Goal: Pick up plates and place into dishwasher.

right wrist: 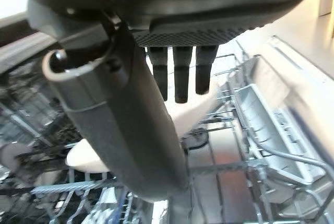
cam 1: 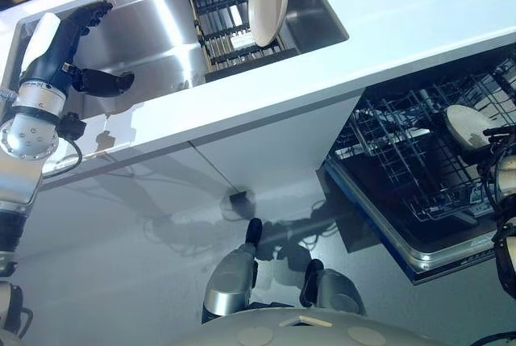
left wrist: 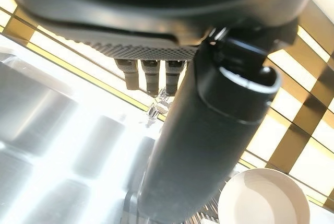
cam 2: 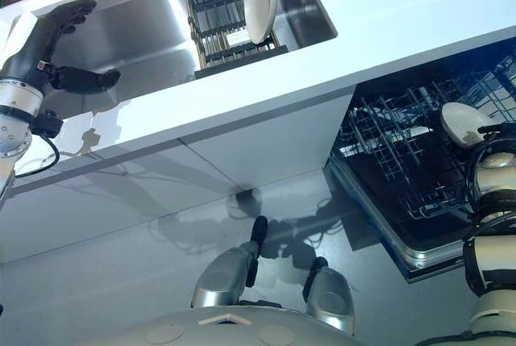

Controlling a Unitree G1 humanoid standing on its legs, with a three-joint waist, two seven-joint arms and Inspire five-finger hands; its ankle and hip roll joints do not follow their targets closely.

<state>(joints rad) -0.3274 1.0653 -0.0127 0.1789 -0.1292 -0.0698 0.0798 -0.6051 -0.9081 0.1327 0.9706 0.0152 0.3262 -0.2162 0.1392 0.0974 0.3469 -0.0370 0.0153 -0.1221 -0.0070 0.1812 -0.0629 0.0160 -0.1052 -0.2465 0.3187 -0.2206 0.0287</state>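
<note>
Up at the upper left of the frame the left hand [cam 1: 76,35] hangs over the sink [cam 1: 153,31], fingers straight and spread from the thumb, holding nothing. At the upper middle a dark rack [cam 1: 230,23] sits in the sink's right part, and one plate [cam 1: 267,1] stands on edge in it, its top cut off by the frame's upper edge. In the left wrist view the same plate [left wrist: 263,200] shows at the lower right, partly cut by the frame, past the thumb. A white counter [cam 1: 419,15] runs across the upper right. Below it, at the right, the dishwasher [cam 1: 419,253] stands open with its wire basket [cam 1: 395,148] pulled out; its far end runs out of the frame. A second plate [cam 1: 468,124] sits in that basket at the right edge, tilted, its lower side hidden by the right hand [cam 2: 504,132]. That hand is mostly hidden behind its own wrist in the head views. In the right wrist view the right hand's fingers [right wrist: 180,75] hang straight over the pale plate [right wrist: 190,112], and the thumb crosses in front of it; whether thumb and fingers actually pinch the plate I cannot tell.
</note>
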